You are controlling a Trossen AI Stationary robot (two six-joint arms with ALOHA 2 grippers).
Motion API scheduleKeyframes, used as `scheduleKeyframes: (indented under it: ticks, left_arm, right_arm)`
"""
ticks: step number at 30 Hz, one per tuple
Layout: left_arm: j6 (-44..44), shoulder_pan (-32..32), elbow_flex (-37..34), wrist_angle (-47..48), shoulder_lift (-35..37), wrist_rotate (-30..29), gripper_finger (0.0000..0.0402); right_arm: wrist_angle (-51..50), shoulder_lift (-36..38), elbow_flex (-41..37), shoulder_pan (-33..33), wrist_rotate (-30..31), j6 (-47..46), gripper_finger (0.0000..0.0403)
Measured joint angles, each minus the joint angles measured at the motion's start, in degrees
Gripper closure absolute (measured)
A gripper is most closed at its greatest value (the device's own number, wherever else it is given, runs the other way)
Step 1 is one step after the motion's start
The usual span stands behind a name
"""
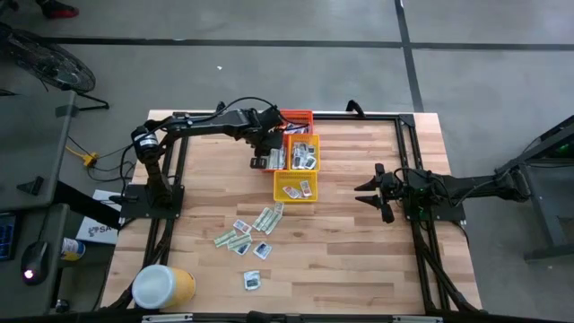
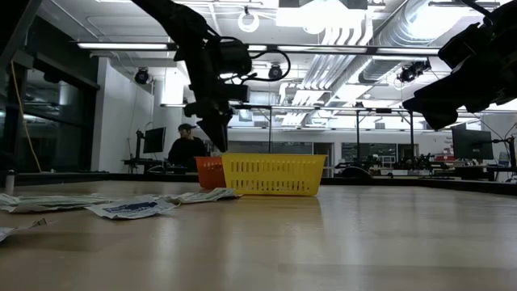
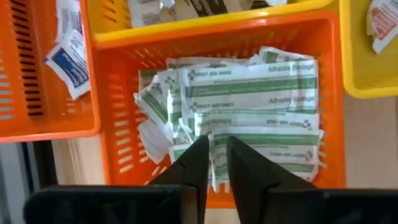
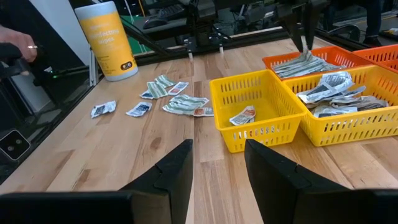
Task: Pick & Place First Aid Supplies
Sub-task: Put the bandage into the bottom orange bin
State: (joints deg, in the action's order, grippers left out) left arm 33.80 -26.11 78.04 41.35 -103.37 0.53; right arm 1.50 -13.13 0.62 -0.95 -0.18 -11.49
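My left gripper [image 1: 266, 154] points down into an orange basket [image 3: 118, 93] full of pale green-and-white strips [image 3: 261, 99]. It is nearly shut, with a strip's edge [image 3: 219, 149] between the fingertips. It also shows in the right wrist view [image 4: 305, 43] and the low view [image 2: 218, 141]. Loose packets [image 1: 251, 231], green-and-white strips and white squares with blue marks, lie flat on the table near its front left. My right gripper [image 1: 369, 193] hovers open and empty at the table's right, its fingers [image 4: 180, 168] aimed at the baskets. My left gripper pinches a green-and-white strip by an edge [image 3: 219, 144] between its two fingertips, coming from above and pointing down. The strip reaches down onto the pile of strips [image 4: 308, 62] in the orange basket. The fingers hide which part of the strip they hold.
Beside the orange basket stand two yellow baskets [image 1: 306, 152] [image 1: 295, 187] holding packets and another orange basket [image 1: 298, 117] with white-and-blue squares. A big yellow tub with a white lid [image 1: 161, 285] stands at the front left corner. A person [image 2: 187, 149] sits in the room behind.
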Motion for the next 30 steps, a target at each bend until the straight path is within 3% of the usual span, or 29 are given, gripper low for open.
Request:
scheduleKeyframes:
  ticks: [7, 13, 30]
  left_arm:
    - [0.0, -0.1, 0.0, -0.5, 0.0, -4.4, 0.0296]
    - [-1.3, 0.8, 0.1, 0.3, 1.2, -14.2, 0.0269]
    - [-5.8, 7.3, 0.1, 3.6, 5.3, -14.5, 0.0267]
  right_arm:
    - [0.0, 0.0, 0.0, 0.0, 0.0, 0.0, 0.0263]
    - [0.0, 0.0, 0.0, 0.0, 0.0, 0.0, 0.0263]
    - [0.0, 0.0, 0.0, 0.0, 0.0, 0.0, 0.0263]
